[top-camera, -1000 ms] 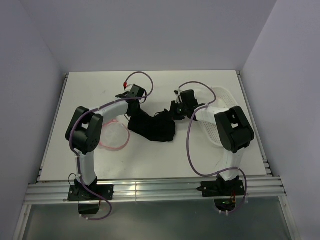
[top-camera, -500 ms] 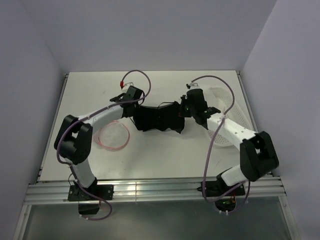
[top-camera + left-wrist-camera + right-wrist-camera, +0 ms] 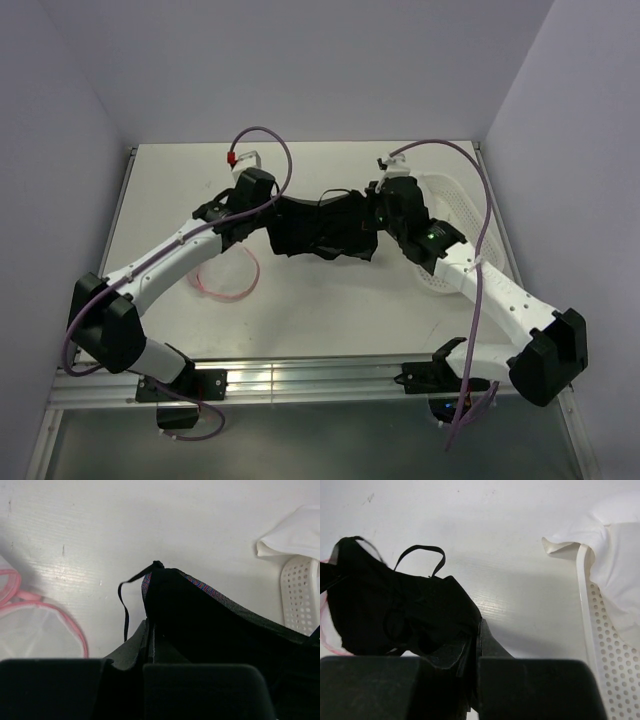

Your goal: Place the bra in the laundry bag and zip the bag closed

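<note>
The black bra (image 3: 322, 227) hangs stretched between both grippers above the table's middle. My left gripper (image 3: 272, 207) is shut on its left end, where the dark fabric (image 3: 210, 620) and a thin strap (image 3: 123, 605) show just past the jaws. My right gripper (image 3: 375, 212) is shut on its right end, and the bra (image 3: 400, 610) with a looped strap droops to the left of the closed jaws. The laundry bag (image 3: 228, 270), a round translucent mesh pouch with pink trim, lies flat on the table below the left forearm. Its pink rim (image 3: 47, 612) shows at the left.
A white perforated plastic basket (image 3: 452, 215) stands at the right side of the table, behind my right arm. A white cloth (image 3: 615, 560) lies over the basket's rim (image 3: 592, 640). Walls close in the table on three sides.
Both arms have reached farther from their bases and lifted the bra, which is now pulled out wide between them. The right gripper closed on the bra's right end.
</note>
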Tool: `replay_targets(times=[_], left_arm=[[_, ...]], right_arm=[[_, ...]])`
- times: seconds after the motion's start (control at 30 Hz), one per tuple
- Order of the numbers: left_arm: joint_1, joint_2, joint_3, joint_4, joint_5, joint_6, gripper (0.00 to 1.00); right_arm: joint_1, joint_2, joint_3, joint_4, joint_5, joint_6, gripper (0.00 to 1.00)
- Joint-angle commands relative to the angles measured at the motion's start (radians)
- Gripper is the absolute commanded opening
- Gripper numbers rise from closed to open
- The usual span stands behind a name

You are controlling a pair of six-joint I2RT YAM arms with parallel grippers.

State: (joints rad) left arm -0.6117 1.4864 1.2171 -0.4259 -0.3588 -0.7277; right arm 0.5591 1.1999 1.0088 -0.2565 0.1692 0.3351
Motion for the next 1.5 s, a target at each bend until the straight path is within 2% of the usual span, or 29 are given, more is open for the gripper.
replay_targets(times=[0.0,0.1,0.23,0.4,0.6,0.63,0.93,1.03,1.07,1.2,1.3,1.47], left_arm=[[0.000,-0.032,0.004,-0.098,-0.031,-0.013,0.00],[-0.006,-0.052,0.004,-0.131,0.026,-0.025,0.00],[-0.042,-0.141,-0.016,-0.186,0.052,-0.042,0.00],[-0.063,-0.258,-0.125,-0.209,0.093,-0.075,0.01],[-0.063,-0.192,-0.203,-0.120,0.125,-0.087,0.01],[-0.063,-0.167,-0.203,-0.100,0.130,-0.085,0.08],[-0.057,0.049,-0.142,0.137,0.207,-0.070,0.45],[-0.057,0.055,-0.151,0.168,0.190,-0.084,0.61],[-0.059,0.048,-0.162,0.173,0.181,-0.101,0.63],[-0.046,0.006,-0.264,0.228,0.193,-0.121,0.64],[-0.046,-0.049,-0.364,0.366,0.257,-0.145,0.61],[-0.046,-0.080,-0.488,0.501,0.323,-0.254,0.56]], right_arm=[[0.002,0.027,0.036,-0.059,0.064,0.001,0.00],[0.002,0.081,0.028,-0.076,0.073,0.027,0.00],[0.004,0.064,0.016,-0.053,0.020,0.025,0.00],[0.004,0.075,0.022,-0.067,-0.022,0.016,0.00],[0.004,0.171,0.010,-0.035,0.000,0.061,0.00],[0.004,0.179,0.010,-0.032,0.009,0.067,0.00],[-0.021,0.362,0.071,-0.063,0.176,0.131,0.00],[-0.036,0.398,0.079,-0.040,0.188,0.139,0.00],[-0.039,0.405,0.083,-0.040,0.187,0.139,0.00],[-0.039,0.363,0.108,-0.061,0.165,0.148,0.00],[-0.039,0.307,0.167,-0.120,0.162,0.159,0.00],[-0.037,0.227,0.292,-0.214,0.158,0.177,0.00]])
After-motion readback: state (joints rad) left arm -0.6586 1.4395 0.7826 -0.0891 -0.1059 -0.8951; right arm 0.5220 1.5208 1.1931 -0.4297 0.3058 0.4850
